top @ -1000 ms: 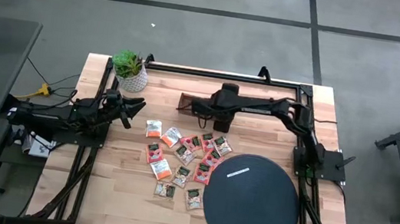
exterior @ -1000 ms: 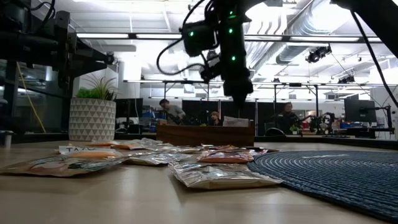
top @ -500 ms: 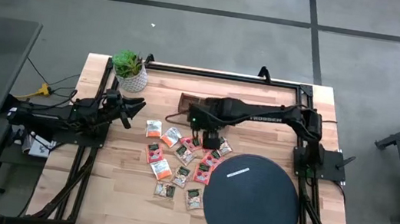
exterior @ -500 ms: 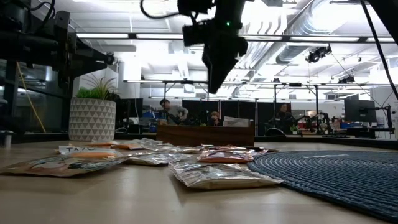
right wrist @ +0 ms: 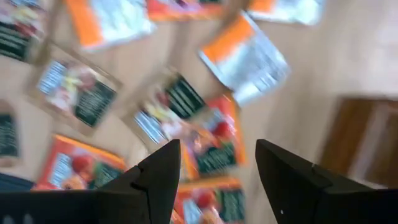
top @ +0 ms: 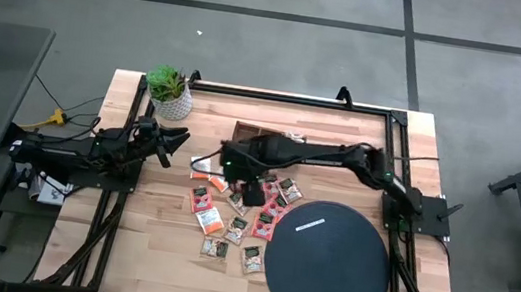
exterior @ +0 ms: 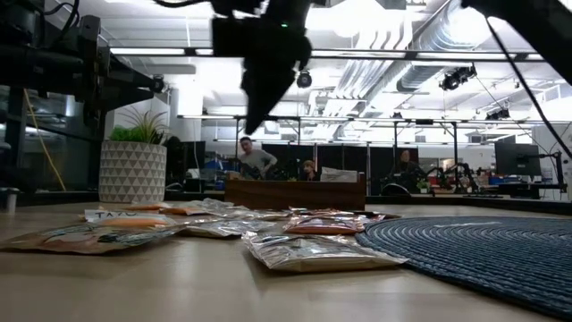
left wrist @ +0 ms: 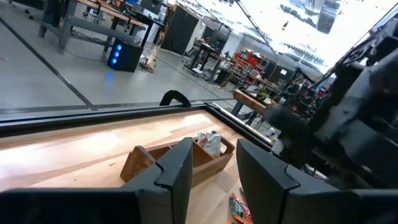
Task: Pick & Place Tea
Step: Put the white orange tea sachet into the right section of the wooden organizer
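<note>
Pale wooden table (top: pixel 157 243) under a black frame, grey floor around it, office benches and seated people beyond in the low view

Far left: left arm parked at the table's left edge, left gripper (top: pixel 178 142) pointing inward, fingers (left wrist: pixel 177 169) parted with a plain gap and nothing between them

Just behind it, near the back-left corner: potted plant (top: pixel 169 91) in a white patterned pot

Mid-table: tea sachets (top: pixel 211 222) scattered flat in a loose cluster, orange, red, dark green and silvery, some overlapping, the rightmost ones close to the black disc's edge

Over the cluster's back-left part: right gripper (top: pixel 237 168), arm stretched in from the right side, hovering clear above the sachets in the low view (exterior: pixel 261 85); fingers (right wrist: pixel 158 174) spread wide, empty, looking down on red and green sachets

Behind the cluster: brown wooden tray (top: pixel 254 130), a pale sachet standing in one compartment, seen from the left wrist

Right front: black disc (top: pixel 330 266), round, ribbed, lying flat
</note>
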### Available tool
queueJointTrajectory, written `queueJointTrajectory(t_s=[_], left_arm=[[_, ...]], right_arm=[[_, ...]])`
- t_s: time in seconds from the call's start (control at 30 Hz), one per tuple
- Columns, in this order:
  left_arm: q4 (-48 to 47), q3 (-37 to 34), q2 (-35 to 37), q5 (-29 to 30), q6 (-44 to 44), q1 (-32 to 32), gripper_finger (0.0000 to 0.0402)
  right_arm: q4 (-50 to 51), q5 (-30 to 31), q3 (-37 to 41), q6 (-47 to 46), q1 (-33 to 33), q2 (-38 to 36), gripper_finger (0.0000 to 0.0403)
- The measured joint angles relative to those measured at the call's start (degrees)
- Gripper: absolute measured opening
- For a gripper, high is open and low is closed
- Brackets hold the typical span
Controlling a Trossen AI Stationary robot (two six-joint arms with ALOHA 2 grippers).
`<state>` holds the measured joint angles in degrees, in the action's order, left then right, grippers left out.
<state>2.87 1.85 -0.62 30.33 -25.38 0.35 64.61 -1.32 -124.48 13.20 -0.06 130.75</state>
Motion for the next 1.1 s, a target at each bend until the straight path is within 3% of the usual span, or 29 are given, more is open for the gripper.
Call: queueJointTrajectory(t_s=[0.17,0.4,0.63,0.8,0.93,1.1], left_arm=[[0.0,-0.01,0.0,-0.02,0.0,0.0,0.0123],[-0.01,0.0,0.0,-0.2,-0.01,0.01,0.0123],[-0.01,0.0,0.0,-0.2,-0.01,0.0,0.0123],[-0.01,0.01,0.0,-0.18,-0.01,-0.01,0.0123],[-0.01,0.0,0.0,-0.17,0.0,-0.01,0.0123],[-0.01,0.0,0.01,-0.2,-0.01,0.0,0.0123]], right_arm=[[4.07,-2.2,-10.14,0.98,0.91,7.5,0.0204],[0.25,2.22,-8.02,-1.1,0.51,8.34,0.0204],[-0.91,4.49,-7.83,-17.99,-2.34,8.27,0.0204],[-1.79,-1.19,-7.82,-32.31,-3.96,8.28,0.0204],[-2.93,-5.88,-7.81,-38.73,-4.93,9.63,0.0204],[-4.71,-5.82,-7.67,-43.01,-6.05,11.48,0.0204]])
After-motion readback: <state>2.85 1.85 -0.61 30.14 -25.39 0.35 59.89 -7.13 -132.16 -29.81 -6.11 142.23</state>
